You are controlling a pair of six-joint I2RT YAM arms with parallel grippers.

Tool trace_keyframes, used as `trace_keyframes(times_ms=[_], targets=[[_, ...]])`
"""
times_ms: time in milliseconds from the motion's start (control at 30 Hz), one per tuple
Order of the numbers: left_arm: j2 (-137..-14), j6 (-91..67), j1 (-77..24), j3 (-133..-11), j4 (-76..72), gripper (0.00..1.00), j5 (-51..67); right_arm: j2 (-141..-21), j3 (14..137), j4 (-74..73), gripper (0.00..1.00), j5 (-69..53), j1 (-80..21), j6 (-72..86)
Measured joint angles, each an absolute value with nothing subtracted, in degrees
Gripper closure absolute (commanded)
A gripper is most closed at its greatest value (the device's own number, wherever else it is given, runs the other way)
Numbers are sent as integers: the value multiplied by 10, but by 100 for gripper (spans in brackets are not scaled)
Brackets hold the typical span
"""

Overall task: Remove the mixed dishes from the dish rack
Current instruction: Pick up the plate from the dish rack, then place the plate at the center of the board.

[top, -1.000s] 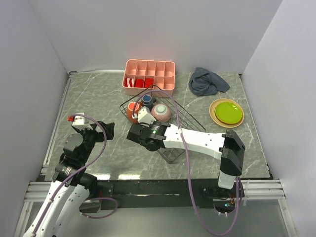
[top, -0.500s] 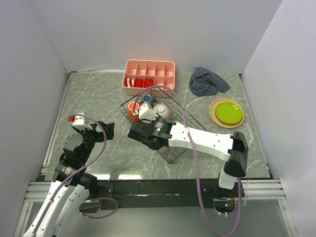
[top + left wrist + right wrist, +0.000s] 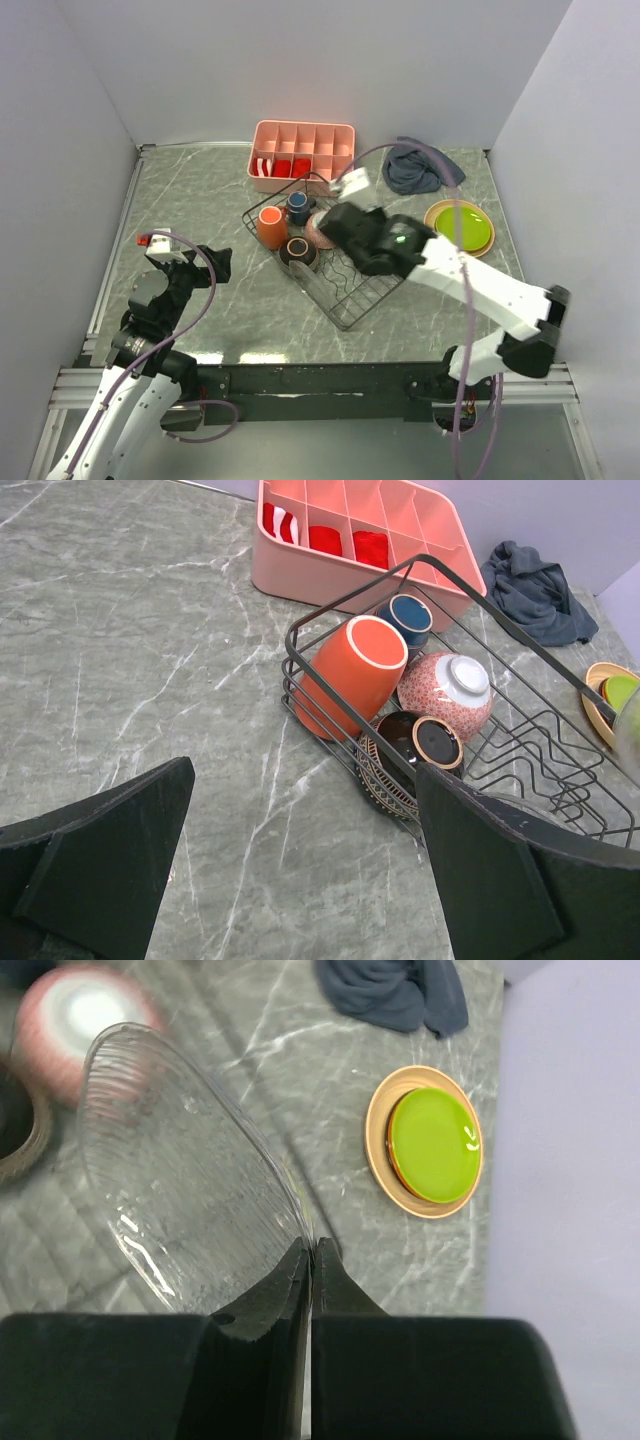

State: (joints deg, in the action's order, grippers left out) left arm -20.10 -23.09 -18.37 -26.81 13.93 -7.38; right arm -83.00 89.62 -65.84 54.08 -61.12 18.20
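Right gripper (image 3: 311, 1252) is pinched shut on the rim of a clear ribbed glass plate (image 3: 180, 1170), which stands tilted on edge in the grip. From above, this gripper (image 3: 335, 226) hangs over the far half of the rack (image 3: 350, 292), partly covering the speckled bowl (image 3: 318, 232).

The rack sits mid-table, turned at an angle. Its left end holds the mug (image 3: 345, 675) standing upside down, the blue cup (image 3: 408, 615) behind it, the speckled bowl (image 3: 445, 692) bottom-up, and the brown bowl (image 3: 405, 760) tipped against the near wires. The wavy slots hold another clear glass plate, at the near side.

Outside the rack, to its right, lies a stack of plates (image 3: 430, 1145): green on top, tan beneath, a thin orange rim between. A grey cloth (image 3: 420, 165) lies behind them, and a pink tray (image 3: 303, 150) stands just behind the rack.

Left gripper (image 3: 305, 770) is spread wide and holds nothing, well above the table left of the rack.
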Motion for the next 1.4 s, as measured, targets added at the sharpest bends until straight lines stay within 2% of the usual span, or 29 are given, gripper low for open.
trace_keyframes(times_ms=[267,400,700,833,1033,1400], targets=[[-201,-231,-184,-268,139,0,-74,-649,756,-530,100,416,-377,171],[-201,-231,-184,-268,140,1,-74,-599,702,-472,100,345,-256,172],[-201,-231,-184,-268,140,1,-74,-592,584,-342,100,126,62,229],[-201,-231,-184,-268,140,1,-74,-614,535,-279,100,48,171,281],[-202,-231,-184,-268,140,1,-74,-682,498,-211,100,-22,253,353],[-224,-229,-184,-268,140,1,-74,-792,492,-135,96,-76,293,405]])
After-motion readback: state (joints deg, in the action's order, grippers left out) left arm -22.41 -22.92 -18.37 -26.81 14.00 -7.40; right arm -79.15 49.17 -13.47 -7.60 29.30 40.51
